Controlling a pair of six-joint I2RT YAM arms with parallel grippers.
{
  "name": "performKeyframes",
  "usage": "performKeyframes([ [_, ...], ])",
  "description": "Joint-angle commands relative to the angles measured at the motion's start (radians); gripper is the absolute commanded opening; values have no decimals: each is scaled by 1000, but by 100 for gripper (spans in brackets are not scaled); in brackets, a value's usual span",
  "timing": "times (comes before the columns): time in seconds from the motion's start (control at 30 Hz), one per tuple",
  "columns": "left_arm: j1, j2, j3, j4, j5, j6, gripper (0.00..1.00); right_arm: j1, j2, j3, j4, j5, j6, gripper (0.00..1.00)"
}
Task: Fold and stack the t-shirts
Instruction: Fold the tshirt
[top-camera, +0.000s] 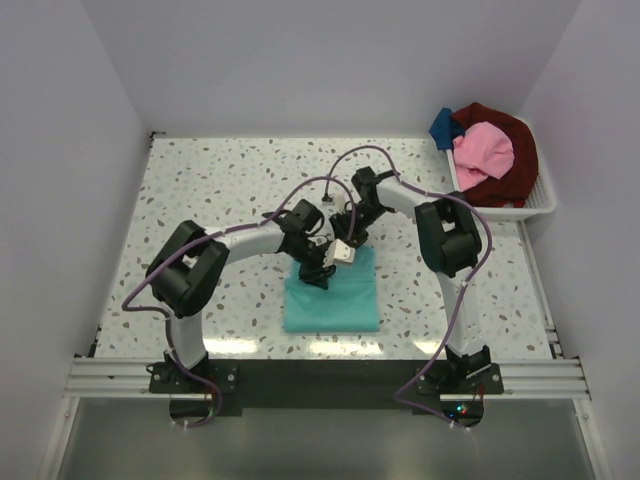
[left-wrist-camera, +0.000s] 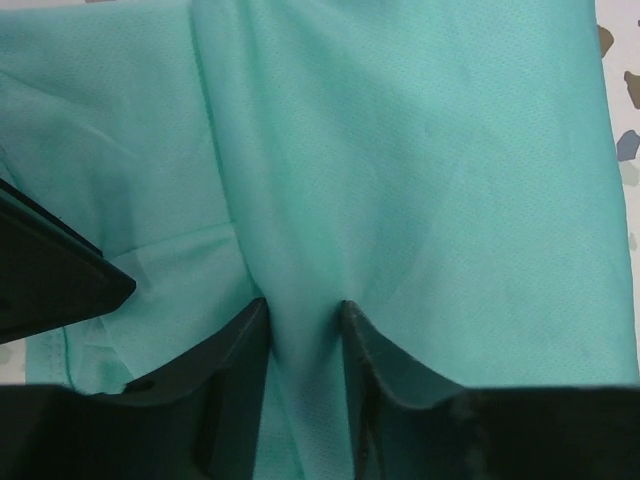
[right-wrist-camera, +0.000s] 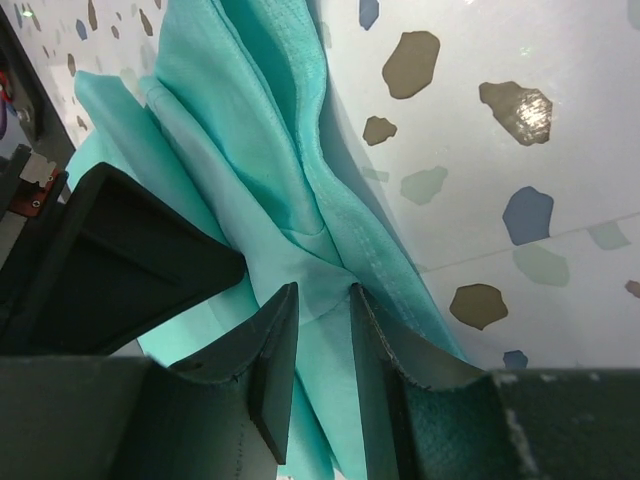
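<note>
The teal t-shirt (top-camera: 333, 295) lies as a smooth folded rectangle on the speckled counter (top-camera: 220, 190), between the arms. The left fingers (left-wrist-camera: 232, 365) and the right fingers (right-wrist-camera: 272, 355) each pinch a thin ridge of its soft weave, nearly closed. Pink (top-camera: 485, 150) and dark red (top-camera: 520, 165) shirts are heaped in the slatted basket (top-camera: 543, 203).

Left arm (top-camera: 250, 238), right arm (top-camera: 405, 197): jaws pinched.
</note>
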Motion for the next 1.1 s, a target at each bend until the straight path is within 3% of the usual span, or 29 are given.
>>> performKeyframes([
  [0.0, -14, -45, 3, 33, 12, -18, 35, 17, -2, -42, 38, 15, -20, 32],
  [0.17, -39, -141, -35, 36, 6, -46, 16, 39, -49, -115, 50, 11, -32, 32],
  [0.4, -64, -192, -22, 38, -26, -81, 0, 51, -60, -162, 58, 20, -50, 32],
  [0.73, -28, -160, 43, 44, -101, -55, 0, 50, -68, -166, 37, 18, -82, 32],
  [1.07, -16, -157, 18, 161, -192, 15, 0, 50, -62, -151, 12, 11, -110, 32],
])
